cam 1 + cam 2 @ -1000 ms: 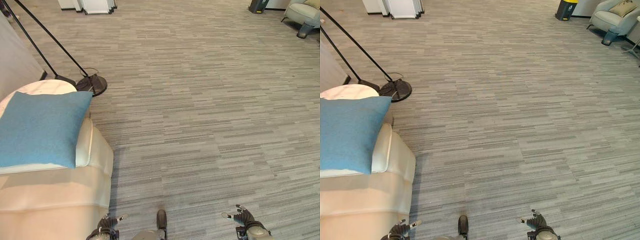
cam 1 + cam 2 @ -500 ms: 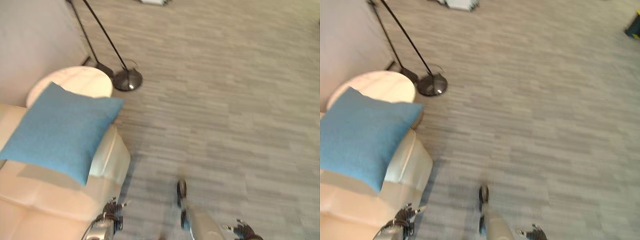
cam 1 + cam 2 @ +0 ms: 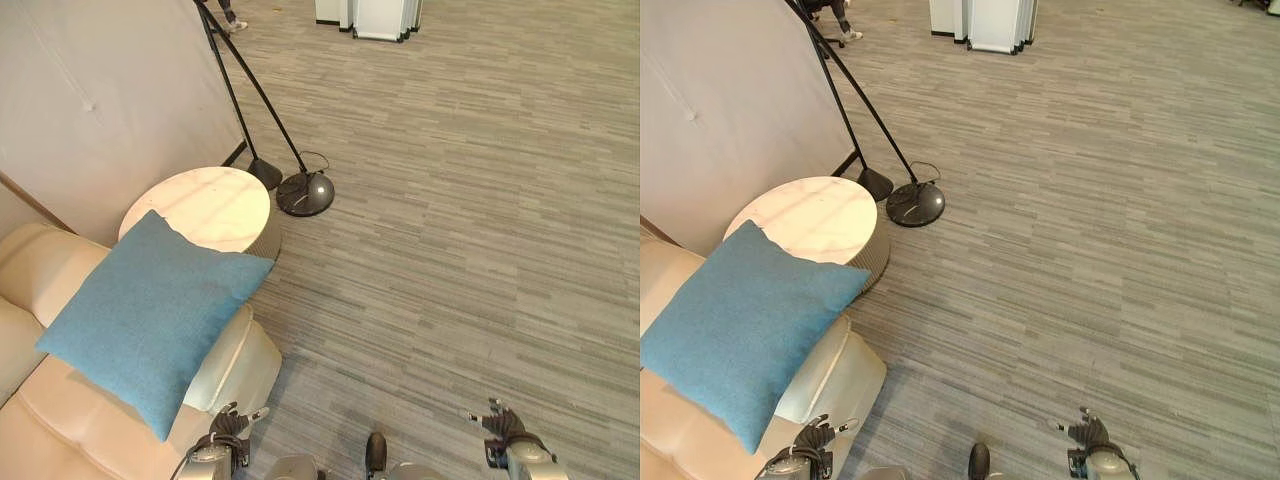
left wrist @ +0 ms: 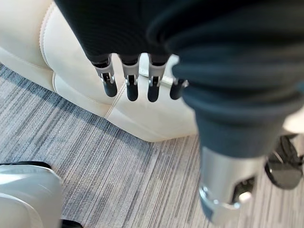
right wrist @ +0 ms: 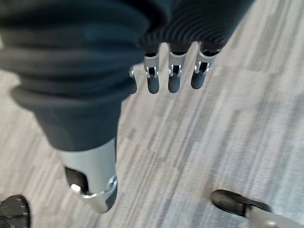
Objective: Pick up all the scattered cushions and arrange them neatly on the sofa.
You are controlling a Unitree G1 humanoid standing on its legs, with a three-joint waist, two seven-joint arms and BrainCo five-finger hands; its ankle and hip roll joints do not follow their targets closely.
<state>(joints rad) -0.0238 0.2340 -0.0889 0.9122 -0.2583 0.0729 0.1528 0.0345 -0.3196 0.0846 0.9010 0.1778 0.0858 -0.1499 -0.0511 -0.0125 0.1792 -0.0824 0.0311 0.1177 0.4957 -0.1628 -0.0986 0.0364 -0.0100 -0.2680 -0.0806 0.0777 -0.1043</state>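
Observation:
A blue cushion [image 3: 150,316] leans tilted on the arm of a cream sofa [image 3: 60,430] at the lower left. My left hand [image 3: 228,438] hangs low beside the sofa's arm, fingers [image 4: 128,84] relaxed and holding nothing; the sofa's cream side [image 4: 85,90] shows just past them. My right hand [image 3: 505,432] hangs at the lower right over bare carpet, its fingers [image 5: 173,78] also loose and empty.
A round marble-topped side table [image 3: 200,205] stands behind the sofa arm. Beside it is a black floor lamp with a round base [image 3: 305,193] and slanted poles, by a pale wall [image 3: 100,100]. White panels [image 3: 365,15] stand far back. Grey carpet [image 3: 470,230] spreads to the right.
The whole view has swung left: the sofa, cushion, side table and wall now show more fully. Both hands stay low and empty.

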